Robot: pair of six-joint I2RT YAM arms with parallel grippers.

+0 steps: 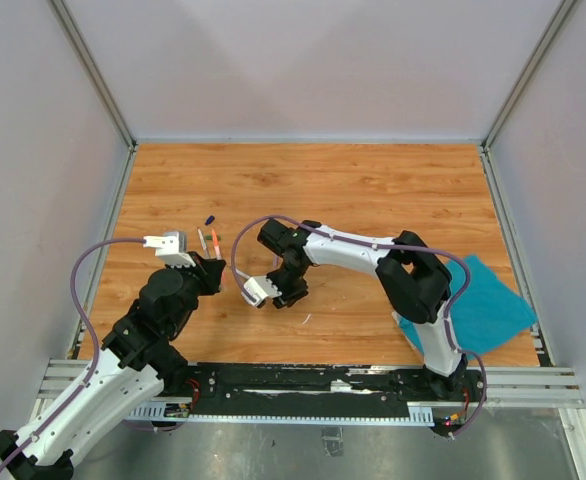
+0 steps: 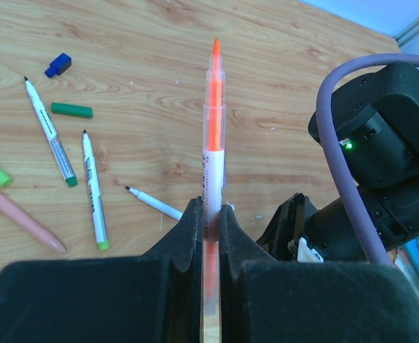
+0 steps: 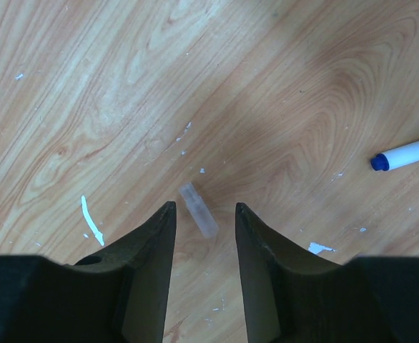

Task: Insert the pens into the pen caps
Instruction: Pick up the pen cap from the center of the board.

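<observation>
My left gripper (image 2: 209, 211) is shut on an orange pen (image 2: 214, 121), which sticks straight out from the jaws with its bare orange tip away from me. From above, this gripper (image 1: 211, 270) sits left of centre. My right gripper (image 3: 203, 204) hangs open just above the wood, its jaws on either side of a small pale translucent pen cap (image 3: 198, 209) lying flat and untouched. From above, the right gripper (image 1: 291, 290) is beside the left one. Loose pens lie on the table: a dark-green-ended one (image 2: 50, 133), a light-green-ended one (image 2: 94, 189) and a pink one (image 2: 20, 218).
A dark blue cap (image 2: 58, 65) and a green cap (image 2: 71, 110) lie near the loose pens. Another uncapped pen (image 2: 156, 204) lies by my left fingers. A blue-ended pen (image 3: 408, 153) lies to the left of the right gripper. A teal cloth (image 1: 488, 305) sits at the right edge.
</observation>
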